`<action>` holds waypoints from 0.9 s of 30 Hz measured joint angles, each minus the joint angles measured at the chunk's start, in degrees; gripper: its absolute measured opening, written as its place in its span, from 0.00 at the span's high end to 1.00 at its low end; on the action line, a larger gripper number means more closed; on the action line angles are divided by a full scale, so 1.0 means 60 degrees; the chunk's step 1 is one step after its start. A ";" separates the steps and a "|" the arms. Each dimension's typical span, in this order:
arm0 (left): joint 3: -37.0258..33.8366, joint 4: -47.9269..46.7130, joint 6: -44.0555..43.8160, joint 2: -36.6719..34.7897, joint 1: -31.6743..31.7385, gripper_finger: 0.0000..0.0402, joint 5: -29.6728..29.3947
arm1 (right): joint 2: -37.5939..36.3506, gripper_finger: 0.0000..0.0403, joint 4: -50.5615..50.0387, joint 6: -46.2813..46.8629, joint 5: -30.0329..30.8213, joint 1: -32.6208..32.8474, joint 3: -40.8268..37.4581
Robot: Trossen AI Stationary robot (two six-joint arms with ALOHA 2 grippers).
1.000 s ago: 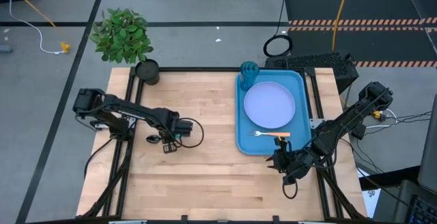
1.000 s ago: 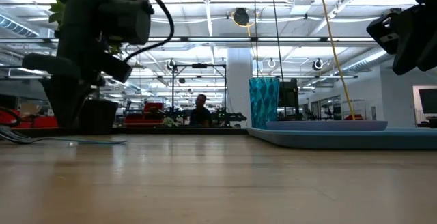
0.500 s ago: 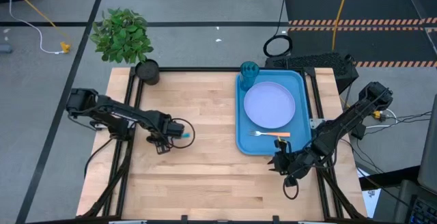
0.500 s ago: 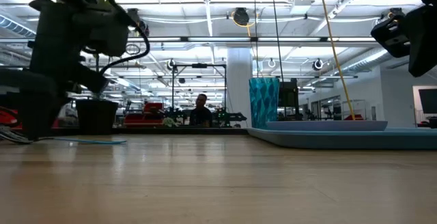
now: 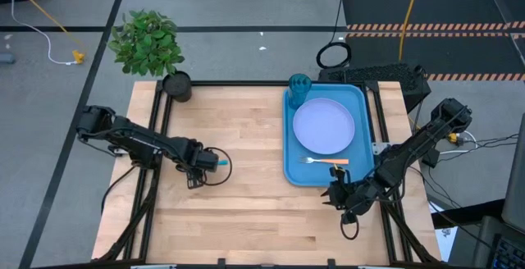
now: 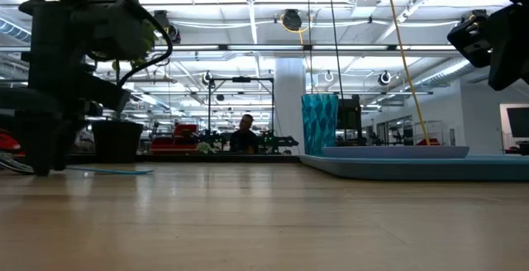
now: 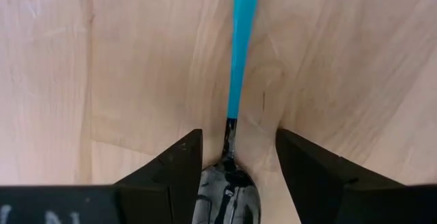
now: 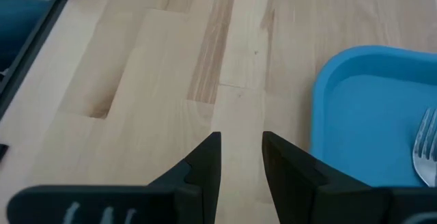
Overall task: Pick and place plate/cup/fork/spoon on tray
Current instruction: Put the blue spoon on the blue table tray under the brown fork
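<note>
The spoon [image 5: 216,161] lies flat on the wood at the table's left, its light-blue handle [image 7: 242,46] pointing toward the tray. My left gripper [image 5: 198,165] is open and down at the table. Its fingers stand on either side of the spoon's dark bowl [image 7: 229,190]; I cannot tell whether they touch it. The blue tray [image 5: 289,150] at the right holds the plate [image 5: 324,127], the cup [image 5: 299,84] at its far left corner and the fork [image 5: 326,161] at its near end. My right gripper [image 5: 335,193] is slightly open and empty by the tray's near edge.
A dark pot with a green plant [image 5: 176,86] stands at the table's far left corner. The tray's near left corner [image 8: 362,115] and the fork's tines [image 8: 427,149] show in the right wrist view. Bare wood lies between the spoon and the tray.
My left gripper has gone toward the table's left edge and down to the table top, ending over the spoon's bowl end. The spoon has stayed where it was. My right arm has kept still.
</note>
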 joint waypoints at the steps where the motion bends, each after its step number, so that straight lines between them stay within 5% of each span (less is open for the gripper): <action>1: -0.0010 0.0067 0.0050 -0.0001 -0.0003 0.52 -0.0003 | 0.0000 0.76 -0.0009 -0.0024 0.0001 0.0000 0.0000; 11: -0.0019 0.0346 0.0134 -0.0072 -0.0064 0.53 -0.0213 | 0.0000 0.76 -0.0009 -0.0165 0.0015 0.0000 0.0000; 27: -0.0175 -0.0429 -0.0803 -0.0940 -0.0493 0.71 -0.0510 | 0.0000 0.76 -0.0009 -0.0160 0.0015 0.0000 0.0000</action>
